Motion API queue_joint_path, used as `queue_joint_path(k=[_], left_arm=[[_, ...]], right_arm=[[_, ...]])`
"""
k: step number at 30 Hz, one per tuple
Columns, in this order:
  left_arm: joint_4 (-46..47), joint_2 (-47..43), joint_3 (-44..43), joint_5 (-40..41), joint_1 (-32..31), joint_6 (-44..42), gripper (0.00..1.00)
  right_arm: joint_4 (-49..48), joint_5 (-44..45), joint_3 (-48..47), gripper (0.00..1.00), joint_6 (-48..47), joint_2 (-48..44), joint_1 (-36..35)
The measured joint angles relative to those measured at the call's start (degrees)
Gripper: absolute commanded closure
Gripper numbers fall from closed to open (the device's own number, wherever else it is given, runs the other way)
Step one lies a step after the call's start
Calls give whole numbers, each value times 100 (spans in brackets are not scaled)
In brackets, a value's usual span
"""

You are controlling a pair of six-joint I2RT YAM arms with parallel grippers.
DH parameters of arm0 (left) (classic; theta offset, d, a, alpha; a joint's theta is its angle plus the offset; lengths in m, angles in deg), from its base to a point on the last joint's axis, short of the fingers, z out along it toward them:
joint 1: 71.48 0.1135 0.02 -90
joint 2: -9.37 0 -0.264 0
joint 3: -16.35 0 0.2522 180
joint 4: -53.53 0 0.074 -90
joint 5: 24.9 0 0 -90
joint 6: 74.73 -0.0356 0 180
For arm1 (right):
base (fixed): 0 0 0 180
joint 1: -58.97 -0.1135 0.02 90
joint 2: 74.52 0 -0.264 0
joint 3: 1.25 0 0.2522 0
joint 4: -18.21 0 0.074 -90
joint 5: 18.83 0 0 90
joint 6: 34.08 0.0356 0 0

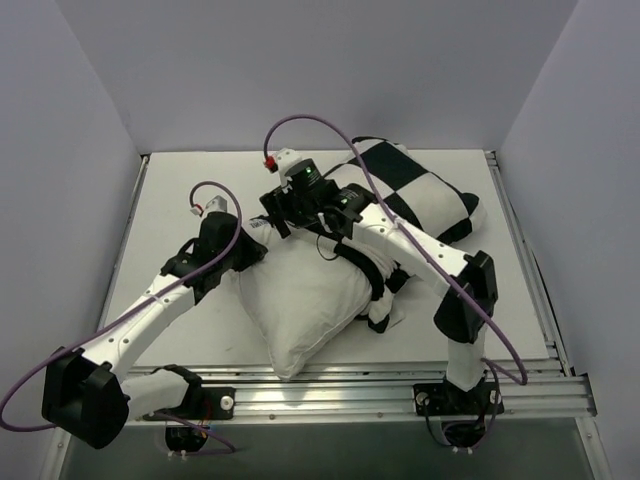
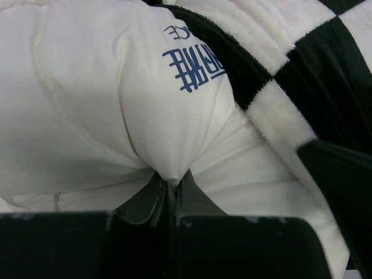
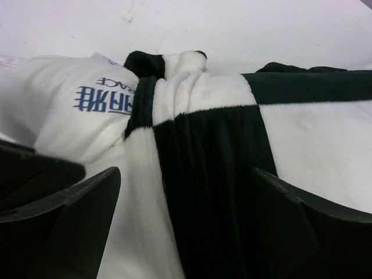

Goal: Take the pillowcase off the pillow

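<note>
The plain white pillow [image 1: 300, 300] lies in the middle of the table, one end still inside the black and white checkered pillowcase [image 1: 420, 190], which stretches to the back right. My left gripper [image 1: 258, 238] sits at the pillow's upper left. In the left wrist view the left gripper [image 2: 168, 185] is shut on a pinched fold of the pillow [image 2: 87, 104], just below its blue printed mark [image 2: 195, 70]. My right gripper [image 3: 186, 197] is open, its fingers [image 3: 87, 209] straddling bunched pillowcase [image 3: 203, 174] beside the exposed pillow [image 3: 64, 116].
The white table [image 1: 180, 190] is walled in by grey panels on the left, back and right. A metal rail [image 1: 350, 395] runs along the near edge by both arm bases. The right forearm [image 1: 420, 250] crosses over the pillow and the bunched cloth.
</note>
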Motion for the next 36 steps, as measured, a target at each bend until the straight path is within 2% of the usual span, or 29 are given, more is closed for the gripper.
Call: queue_joint_path(k=[2, 5, 8, 9, 11, 15, 19, 25, 30, 32, 33, 35, 36], left_arm=[[11, -81, 72, 66, -72, 0, 98], [17, -131, 116, 181, -136, -17, 98], [0, -149, 153, 326, -170, -35, 98], [-24, -173, 157, 372, -199, -37, 98], [-103, -282, 168, 437, -275, -31, 98], [-341, -704, 186, 590, -420, 35, 98], [-905, -1526, 184, 737, -549, 175, 98], [-1777, -2503, 35, 822, -592, 299, 98], [-2492, -2498, -538, 964, -608, 155, 98], [-2702, -2310, -822, 1115, -603, -17, 98], [-2798, -2149, -997, 1191, -595, -155, 98], [-2850, -1773, -1290, 1294, -544, -424, 96], [-2885, -1558, -1456, 1316, -485, -573, 92]], right_arm=[[57, 55, -247, 13, -166, 398, -11], [192, 223, -605, 22, -424, 1021, -13], [142, 487, -787, 59, -568, 1368, -20], [111, 610, -820, 85, -577, 1408, -15], [90, 796, -861, 100, -551, 1445, 37], [83, 870, -863, 100, -308, 1451, 337], [164, 734, -1003, 100, 208, 1419, 970], [874, -146, -1064, 100, 1272, 1058, 2114], [1156, -824, -1064, 100, 1539, 850, 2330], [1078, -1115, -1062, 91, 1534, 852, 2332], [999, -1241, -1062, 79, 1528, 852, 2334], [782, -1429, -1062, 63, 1510, 846, 2358], [656, -1491, -1062, 51, 1495, 839, 2389]])
